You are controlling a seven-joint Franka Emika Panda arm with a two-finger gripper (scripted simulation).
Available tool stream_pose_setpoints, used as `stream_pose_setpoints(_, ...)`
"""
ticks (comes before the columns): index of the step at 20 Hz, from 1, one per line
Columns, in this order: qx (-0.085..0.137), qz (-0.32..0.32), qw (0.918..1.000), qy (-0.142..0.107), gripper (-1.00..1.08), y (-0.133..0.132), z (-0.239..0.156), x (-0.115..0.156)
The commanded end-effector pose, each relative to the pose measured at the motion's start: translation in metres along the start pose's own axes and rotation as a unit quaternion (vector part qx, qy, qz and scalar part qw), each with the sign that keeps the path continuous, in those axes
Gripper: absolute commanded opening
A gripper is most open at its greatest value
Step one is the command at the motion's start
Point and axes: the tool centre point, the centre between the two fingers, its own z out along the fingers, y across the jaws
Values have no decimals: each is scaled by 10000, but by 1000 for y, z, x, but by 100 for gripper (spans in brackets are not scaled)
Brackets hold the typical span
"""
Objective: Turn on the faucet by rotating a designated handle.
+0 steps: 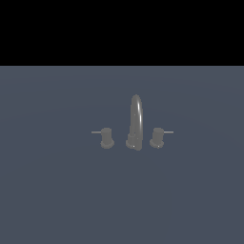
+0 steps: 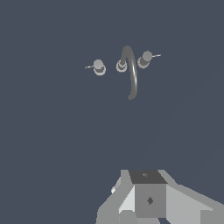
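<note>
The faucet (image 1: 136,119) is a dull-grey fixture with a tall narrow arched spout on a round base, standing on a flat blue-grey surface. The handle (image 1: 106,137) is the short knob at the exterior view's left of the spout, and its thin lever rod points away from the spout. Both also show in the wrist view: faucet (image 2: 130,72), handle (image 2: 99,67). My gripper (image 2: 146,192) shows only in the wrist view, as grey blocky parts at the picture's edge, well apart from the faucet and touching nothing. Its fingertips are hidden. The arm is out of the exterior view.
A mirror-image twin knob (image 1: 157,137) stands at the exterior view's right of the spout, its rod pointing the other way; it also shows in the wrist view (image 2: 145,58). The blue-grey surface (image 1: 57,190) spreads flat all around the fixture.
</note>
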Motion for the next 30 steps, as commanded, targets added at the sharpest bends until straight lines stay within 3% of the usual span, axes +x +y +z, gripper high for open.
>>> stream_pose_setpoints(1,4,227,9997,0,-100,-8,12,4)
stream_pose_setpoints(8,18,988,9951,6,-100,-36,53,20)
stream_pose_setpoints(15,36,1754,9845,10,-100,-61,95,42)
stream_pose_setpoints(30,83,3270,9450,16,-100,-102,180,98)
